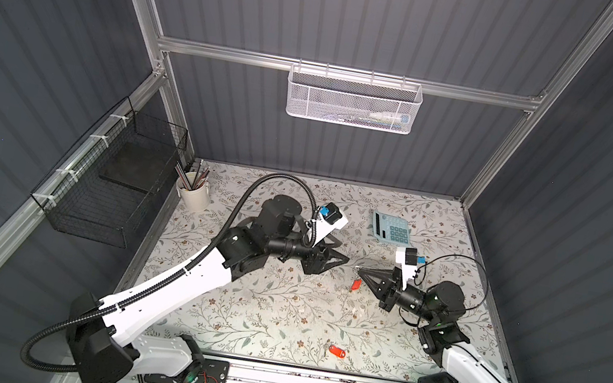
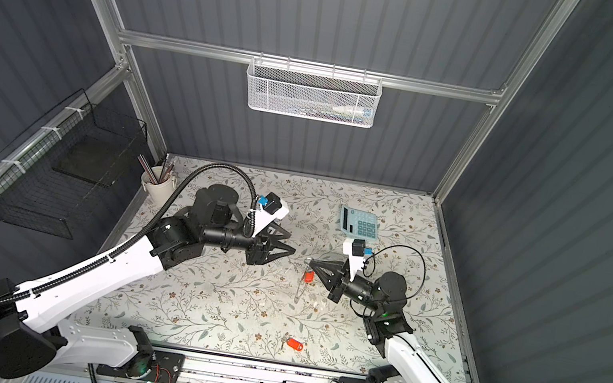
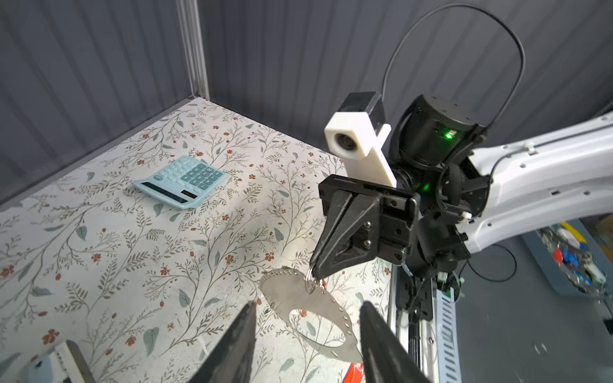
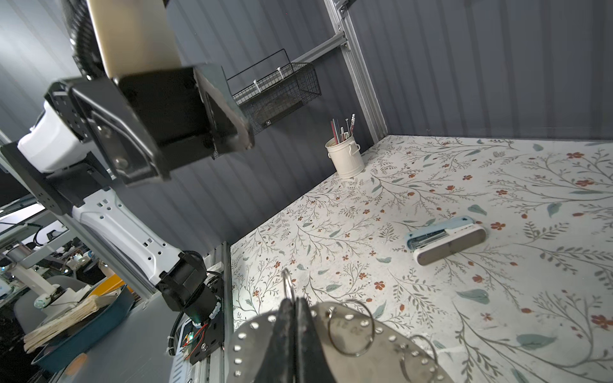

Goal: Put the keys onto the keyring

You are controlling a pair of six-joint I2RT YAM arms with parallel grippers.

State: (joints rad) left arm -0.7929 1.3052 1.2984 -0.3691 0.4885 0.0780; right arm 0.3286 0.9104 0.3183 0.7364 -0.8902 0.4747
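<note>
My right gripper [image 4: 294, 300] is shut on a small metal ring [image 4: 287, 285] threaded through the rim of the keyring [image 3: 288, 295]. That thin gray plate hangs tilted below it, above the table. One red key [image 1: 355, 284] dangles just under the right fingertips [image 1: 361, 270]. I cannot tell if the pinched ring is this key's own loop. Two more bare rings hang on the plate. The other red key [image 1: 337, 350] lies flat near the table's front edge. My left gripper [image 3: 307, 303] is open, its fingers on either side of the plate's lower end and apart from it.
A pale blue calculator [image 1: 391, 228] lies at the back right. A pale blue stapler [image 4: 446, 243] lies on the floral mat under the left arm. A white pen cup [image 1: 193, 192] stands at the back left, by a black wire basket [image 1: 107, 188]. A white mesh basket [image 1: 353, 101] hangs on the rear rail.
</note>
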